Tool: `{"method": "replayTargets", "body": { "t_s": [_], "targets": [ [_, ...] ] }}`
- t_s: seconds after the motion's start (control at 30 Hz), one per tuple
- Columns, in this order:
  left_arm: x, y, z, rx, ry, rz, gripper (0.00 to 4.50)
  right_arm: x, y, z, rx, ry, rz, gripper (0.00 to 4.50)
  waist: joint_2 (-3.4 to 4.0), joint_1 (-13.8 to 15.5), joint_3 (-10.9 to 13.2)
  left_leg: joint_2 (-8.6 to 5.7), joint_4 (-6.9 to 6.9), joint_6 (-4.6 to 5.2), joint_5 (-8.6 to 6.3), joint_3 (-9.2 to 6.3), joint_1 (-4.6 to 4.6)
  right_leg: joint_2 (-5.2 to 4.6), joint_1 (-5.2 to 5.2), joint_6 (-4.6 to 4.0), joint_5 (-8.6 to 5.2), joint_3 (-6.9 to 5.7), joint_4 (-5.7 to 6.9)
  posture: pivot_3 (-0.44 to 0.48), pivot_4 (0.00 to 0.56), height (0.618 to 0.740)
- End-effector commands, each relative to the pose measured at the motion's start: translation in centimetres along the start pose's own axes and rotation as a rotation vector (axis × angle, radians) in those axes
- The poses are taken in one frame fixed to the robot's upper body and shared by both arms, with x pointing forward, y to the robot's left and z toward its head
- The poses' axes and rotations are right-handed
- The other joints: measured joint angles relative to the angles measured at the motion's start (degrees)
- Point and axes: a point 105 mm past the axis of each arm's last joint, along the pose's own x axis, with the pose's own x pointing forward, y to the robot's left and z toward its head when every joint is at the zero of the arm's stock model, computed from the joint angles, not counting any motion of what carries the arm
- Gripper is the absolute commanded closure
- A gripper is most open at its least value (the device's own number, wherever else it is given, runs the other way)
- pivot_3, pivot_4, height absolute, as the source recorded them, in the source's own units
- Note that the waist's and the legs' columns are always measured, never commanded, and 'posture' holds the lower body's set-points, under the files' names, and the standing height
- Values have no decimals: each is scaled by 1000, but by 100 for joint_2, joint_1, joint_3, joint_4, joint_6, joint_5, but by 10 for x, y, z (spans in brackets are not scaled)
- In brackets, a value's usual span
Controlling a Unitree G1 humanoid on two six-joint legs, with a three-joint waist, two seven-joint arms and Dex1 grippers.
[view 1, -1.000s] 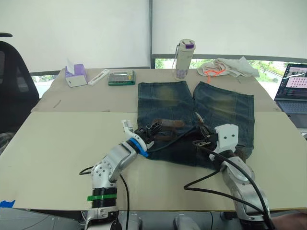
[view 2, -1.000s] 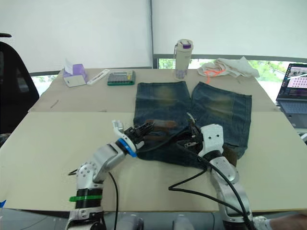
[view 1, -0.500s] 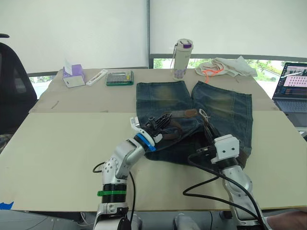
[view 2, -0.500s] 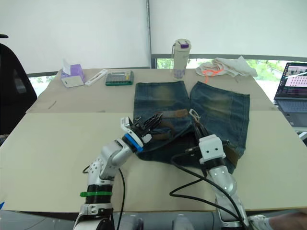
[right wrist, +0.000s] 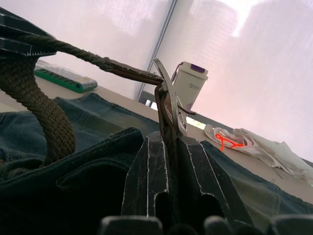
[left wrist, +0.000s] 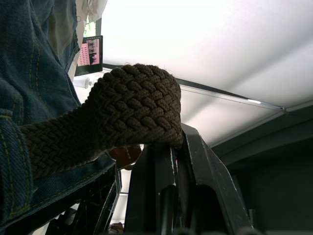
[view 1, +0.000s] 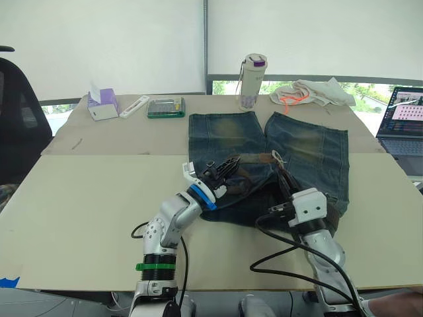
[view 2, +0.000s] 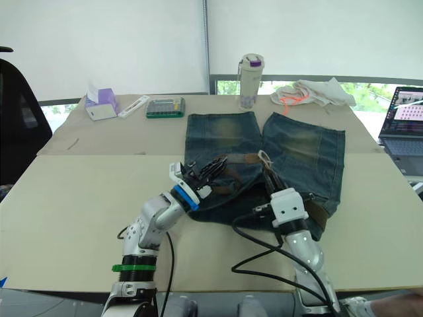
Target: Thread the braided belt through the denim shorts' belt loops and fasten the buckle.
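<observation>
My left gripper (view 1: 225, 170) is clamped on a fold of the braided belt (left wrist: 117, 117) above the denim shorts (view 1: 310, 148) spread on the table (view 1: 86, 191), while my right gripper (right wrist: 166, 128) pinches the buckle (right wrist: 168, 100).

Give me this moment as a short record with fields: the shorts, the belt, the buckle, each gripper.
denim shorts: flat on table, legs away from robot
braided belt: draped over the shorts' waistband area, not fastened
buckle: silver, at the right gripper's tips
left gripper: jaws shut on braided belt
right gripper: jaws shut on the belt's buckle end
</observation>
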Motion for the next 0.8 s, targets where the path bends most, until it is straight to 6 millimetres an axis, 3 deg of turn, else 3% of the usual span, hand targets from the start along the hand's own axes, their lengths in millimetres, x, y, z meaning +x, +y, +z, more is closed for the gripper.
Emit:
{"method": "replayTargets", "body": {
  "t_s": [0.03,0.53,0.8],
  "targets": [
    [3,-4,-9,-63,16,-62,4500,2,4,24,-26,-117,33,4466,0,-1,0,0,0,0,0,0,0,0,0,0,0,0,0,0,150,740],
    [12,-4,-30,-93,85,-63,4500,3,24,27,-57,-156,131,4466,0,-10,0,0,-3,0,0,0,3,1,0,-1,0,0,0,0,150,740],
    [30,3,-42,-65,159,-24,4500,-6,34,16,-218,-159,288,4466,-1,-1,1,-5,-2,-1,0,6,3,-1,2,0,0,0,-1,0,150,740]
  ]
}}
